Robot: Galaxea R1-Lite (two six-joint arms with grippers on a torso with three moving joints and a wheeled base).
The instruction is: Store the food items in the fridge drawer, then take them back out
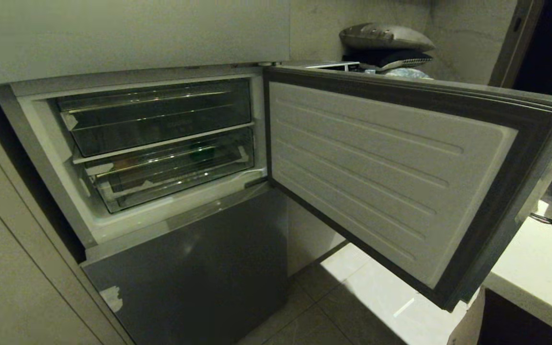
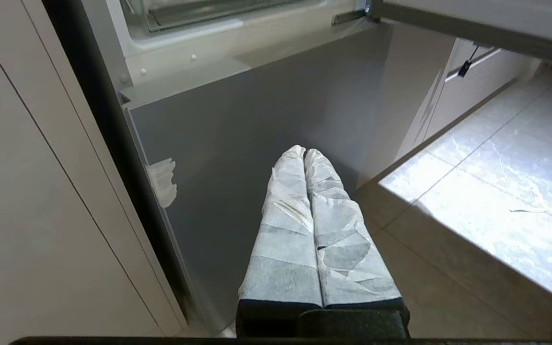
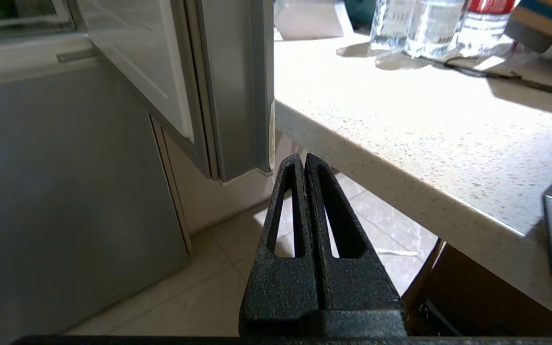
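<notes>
The fridge door [image 1: 391,172] stands open over the pale speckled surface's [image 3: 400,124] edge; bottles [image 3: 429,24] stand at its far edge. Something green [image 1: 202,153] shows in the lower bin [image 1: 170,167]. Left end effector [image 2: 304,152] and right end effector [image 3: 304,158] are both closed, empty, above tiled floor [image 2: 487,191].

Fridge middle door [image 1: 391,177] swung fully open to right, ribbed inner face out, leaving compartment mouth unblocked from front. Inside, two clear bins [image 1: 161,143] stacked, fronts pushed in, closing off their contents. Door's outer edge reaches close to pale counter [image 3: 400,139] on right; narrow gap between them. Lower grey panel [image 2: 257,120] shut below. Tiled floor [image 2: 487,191] under open door free. Cabinet wall [image 1: 12,268] bounds left side.
</notes>
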